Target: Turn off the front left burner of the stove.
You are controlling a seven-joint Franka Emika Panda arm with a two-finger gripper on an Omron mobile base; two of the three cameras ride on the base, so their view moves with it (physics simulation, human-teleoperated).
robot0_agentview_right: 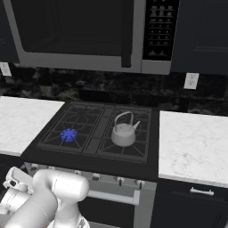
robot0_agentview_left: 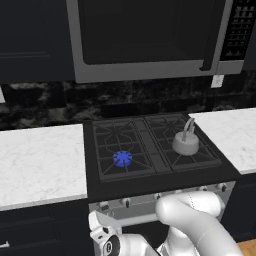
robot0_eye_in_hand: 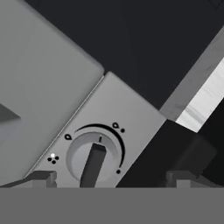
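Front left burner (robot0_agentview_left: 122, 158) glows blue — gripper (robot0_eye_in_hand: 111, 178) spread and unclenched, the knob (robot0_eye_in_hand: 92, 158) just ahead between its tips. Centre it, close, then twist.

You are facing the knob (robot0_eye_in_hand: 92, 158) with nothing standing between it and the gripper (robot0_eye_in_hand: 111, 178).

Arm (robot0_agentview_left: 200, 220): glossy white, fat rounded tubular links w/ dark joint seams. Small white angular block near wrist. Fingers (robot0_eye_in_hand: 41, 178): small, dark grey, blocky.
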